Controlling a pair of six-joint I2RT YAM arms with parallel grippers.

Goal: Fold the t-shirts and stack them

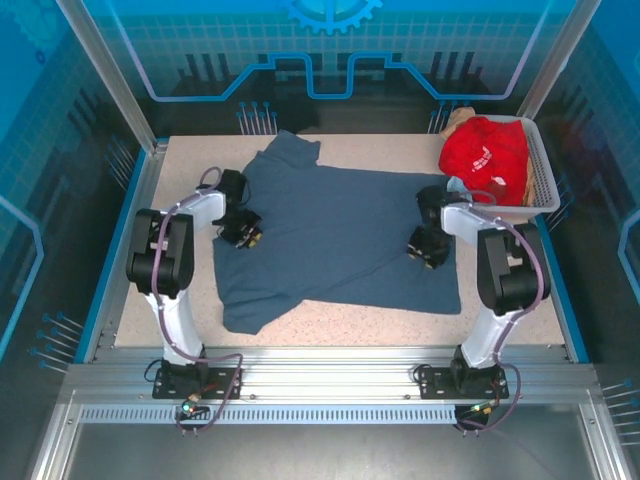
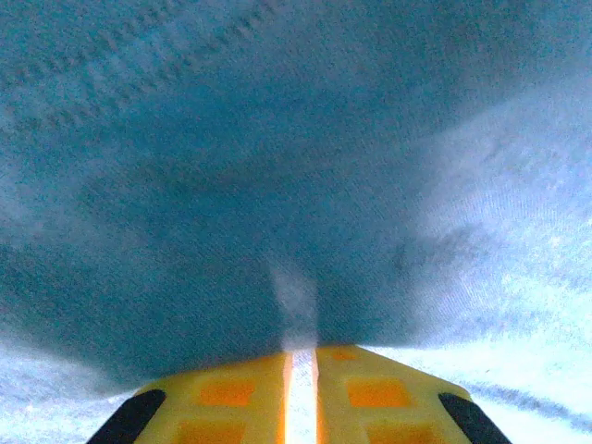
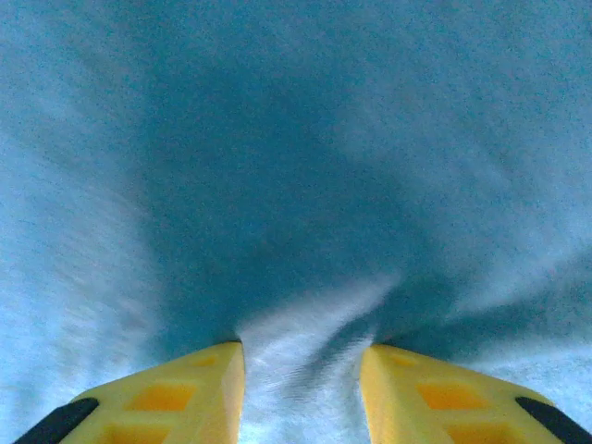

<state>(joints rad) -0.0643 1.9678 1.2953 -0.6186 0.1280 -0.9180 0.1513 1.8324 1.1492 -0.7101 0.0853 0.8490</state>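
Nearest me, the left gripper (image 2: 301,370) nips a thin fold of the spread slate-blue t-shirt (image 1: 340,230), the right gripper (image 3: 301,361), wider, is still part open over the cloth; folding looks barely begun, nothing stacked.

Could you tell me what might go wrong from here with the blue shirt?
The left gripper pinches a thin ridge of the blue t-shirt; it may slip free when lifted.
The right gripper is still part open over the shirt, so the sides could rise unevenly and crease.
The basket holding the red t-shirt sits close beside the right arm; a swing could knock it.
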